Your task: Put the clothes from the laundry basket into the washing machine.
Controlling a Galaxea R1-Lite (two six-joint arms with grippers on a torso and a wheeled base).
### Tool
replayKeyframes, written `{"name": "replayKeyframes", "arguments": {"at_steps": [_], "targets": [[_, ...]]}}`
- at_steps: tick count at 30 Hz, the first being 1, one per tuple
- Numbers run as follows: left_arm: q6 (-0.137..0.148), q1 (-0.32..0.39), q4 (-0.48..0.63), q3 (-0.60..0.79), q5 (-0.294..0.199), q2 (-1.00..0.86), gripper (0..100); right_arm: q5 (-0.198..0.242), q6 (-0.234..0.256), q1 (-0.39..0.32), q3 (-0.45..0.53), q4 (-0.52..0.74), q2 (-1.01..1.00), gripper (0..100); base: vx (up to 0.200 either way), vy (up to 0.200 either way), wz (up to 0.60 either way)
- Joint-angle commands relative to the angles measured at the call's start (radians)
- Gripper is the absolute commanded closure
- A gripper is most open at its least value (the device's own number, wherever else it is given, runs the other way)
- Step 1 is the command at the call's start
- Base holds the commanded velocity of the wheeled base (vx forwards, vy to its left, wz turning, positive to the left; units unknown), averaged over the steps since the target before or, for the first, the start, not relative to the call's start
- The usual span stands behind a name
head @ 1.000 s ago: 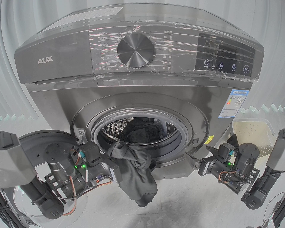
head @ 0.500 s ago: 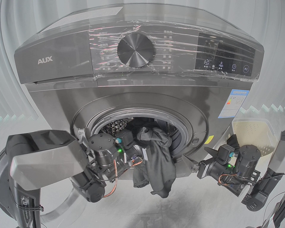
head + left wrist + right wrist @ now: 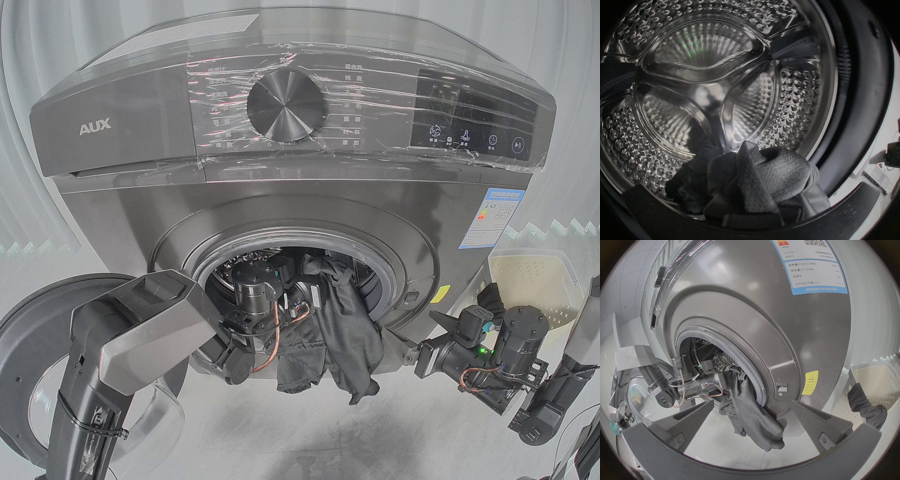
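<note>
My left gripper (image 3: pixel 320 287) is inside the mouth of the washing machine (image 3: pixel 300 206), shut on a dark grey garment (image 3: pixel 347 340). The garment drapes over the lower door rim and hangs down the front. In the left wrist view its bunched top (image 3: pixel 775 175) sits between my fingers, with the steel drum (image 3: pixel 703 72) behind and more dark clothes (image 3: pixel 690 178) on the drum floor. My right gripper (image 3: pixel 417 334) hangs open and holds nothing, low beside the opening's right edge. From its wrist view (image 3: pixel 751 405) the hanging garment (image 3: pixel 753 418) shows ahead.
The washer door (image 3: pixel 37 337) stands swung open at the left. A pale laundry basket (image 3: pixel 537 281) sits on the floor at the right, with a dark cloth (image 3: pixel 865 405) hanging over its near edge. Bare grey floor lies below the opening.
My left arm has moved down and forward, carrying the garment's bunched top from the front of the opening into the drum's mouth. The right arm has stayed almost still.
</note>
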Motion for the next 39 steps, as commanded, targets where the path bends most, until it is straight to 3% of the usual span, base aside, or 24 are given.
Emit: {"name": "replayKeyframes", "arguments": {"at_steps": [1, 2, 9, 18, 19, 22, 27, 30, 39], "targets": [[0.002, 0.040, 0.072, -0.166, 0.043, 0.093, 100, 0.000, 0.000, 0.000, 0.000, 0.000, 0.006, 0, 0.000, 0.000, 0.00], [0.005, 0.056, 0.104, -0.255, 0.065, 0.125, 100, 0.000, 0.000, 0.000, 0.000, 0.000, 0.006, 0, 0.000, 0.000, 0.00], [0.011, 0.073, 0.242, -0.490, 0.119, 0.179, 100, 0.000, 0.000, -0.002, 0.000, 0.000, 0.006, 0, 0.000, 0.000, 0.00], [0.010, 0.074, 0.294, -0.516, 0.119, 0.181, 100, 0.002, -0.001, -0.003, -0.002, 0.000, 0.006, 0, 0.000, 0.000, 0.00], [0.010, 0.074, 0.299, -0.514, 0.120, 0.179, 0, 0.002, -0.001, -0.003, -0.002, 0.000, 0.006, 0, 0.000, 0.000, 0.00], [0.004, 0.074, 0.299, -0.504, 0.120, 0.173, 0, 0.002, -0.001, -0.003, -0.002, 0.000, 0.006, 0, 0.000, 0.000, 0.00], [0.005, 0.068, 0.334, -0.364, 0.112, 0.098, 0, 0.002, -0.001, -0.006, -0.002, 0.000, 0.006, 0, 0.000, 0.000, 0.00], [0.007, 0.059, 0.418, -0.223, 0.059, 0.004, 0, 0.002, -0.001, -0.005, -0.003, 0.000, 0.006, 0, 0.000, 0.000, 0.00], [0.014, 0.028, 0.468, -0.017, -0.076, -0.098, 0, 0.002, -0.001, 0.000, 0.000, 0.000, 0.006, 0, 0.000, 0.000, 0.00]]}}
